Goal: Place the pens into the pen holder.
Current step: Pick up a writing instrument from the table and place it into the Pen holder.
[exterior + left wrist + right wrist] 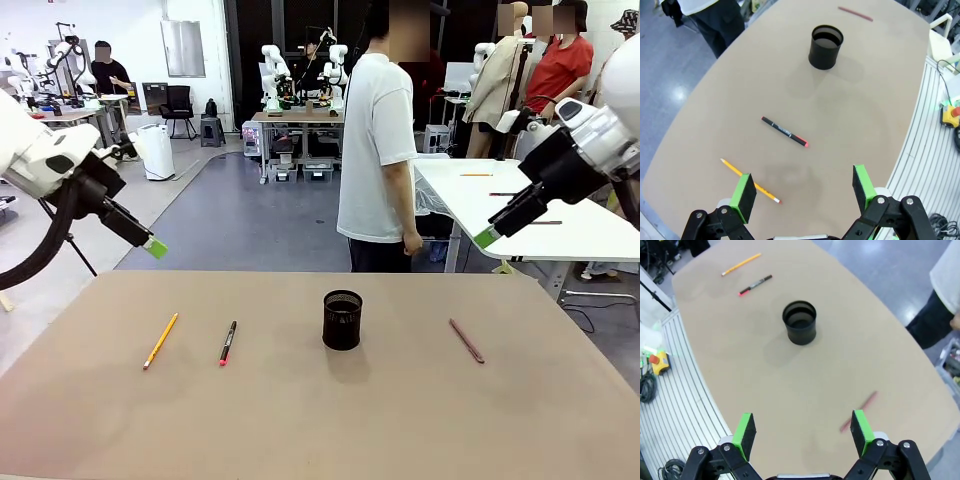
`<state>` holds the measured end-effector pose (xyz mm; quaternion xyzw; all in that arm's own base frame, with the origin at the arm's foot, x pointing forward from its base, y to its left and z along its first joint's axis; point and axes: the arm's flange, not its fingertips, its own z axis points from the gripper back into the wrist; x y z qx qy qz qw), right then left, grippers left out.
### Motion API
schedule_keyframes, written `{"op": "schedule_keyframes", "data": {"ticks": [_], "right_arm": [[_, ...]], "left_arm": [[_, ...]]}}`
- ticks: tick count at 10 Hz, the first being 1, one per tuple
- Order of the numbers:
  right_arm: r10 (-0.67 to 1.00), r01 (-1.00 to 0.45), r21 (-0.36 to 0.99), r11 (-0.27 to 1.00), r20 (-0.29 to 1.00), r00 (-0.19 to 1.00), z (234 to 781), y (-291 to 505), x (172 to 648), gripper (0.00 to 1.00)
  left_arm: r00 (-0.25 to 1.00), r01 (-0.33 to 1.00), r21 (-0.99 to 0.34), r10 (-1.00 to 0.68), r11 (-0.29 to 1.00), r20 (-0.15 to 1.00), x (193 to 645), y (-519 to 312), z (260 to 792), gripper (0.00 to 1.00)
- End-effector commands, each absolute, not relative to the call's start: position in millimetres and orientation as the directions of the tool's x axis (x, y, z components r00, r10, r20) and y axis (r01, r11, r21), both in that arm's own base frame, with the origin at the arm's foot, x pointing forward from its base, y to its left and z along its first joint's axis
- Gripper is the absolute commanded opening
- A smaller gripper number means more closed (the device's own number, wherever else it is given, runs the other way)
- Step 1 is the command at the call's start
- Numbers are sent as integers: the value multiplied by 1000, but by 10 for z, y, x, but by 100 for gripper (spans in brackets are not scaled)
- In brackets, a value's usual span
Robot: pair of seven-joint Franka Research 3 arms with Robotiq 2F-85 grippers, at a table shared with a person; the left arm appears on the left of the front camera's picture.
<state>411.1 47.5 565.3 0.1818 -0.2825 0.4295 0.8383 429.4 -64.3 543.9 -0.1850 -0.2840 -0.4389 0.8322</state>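
Note:
The black mesh pen holder (342, 320) (826, 47) (800, 322) stands upright at the table's middle, nothing visible inside it. A yellow-orange pen (160, 340) (750, 181) (741, 264) and a black pen with red ends (228, 342) (784, 132) (755, 284) lie flat to its left. The maroon pen (466, 340) (855, 13) (858, 411) lies to its right. My left gripper (155, 247) (802, 192) hangs open high over the table's left edge. My right gripper (486, 237) (802, 432) hangs open high at the right, with nothing between its fingers.
A person in a white shirt (378, 150) stands just beyond the far edge of the tan table (320, 420). A white table (520, 205) stands behind at the right. Wide bare surface lies around the pens and holder.

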Motion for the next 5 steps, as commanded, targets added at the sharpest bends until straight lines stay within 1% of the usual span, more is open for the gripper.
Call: {"op": "schedule_keyframes", "data": {"ticks": [1, 5], "right_arm": [[603, -866, 75, 494, 688, 404, 5711, 430, 4225, 100], [589, -877, 81, 473, 711, 383, 5762, 333, 4253, 100]], "left_arm": [[403, 852, -43, -602, 522, 689, 4345, -574, 5505, 100], [398, 853, -54, -580, 519, 711, 4388, -547, 5513, 100]]}}
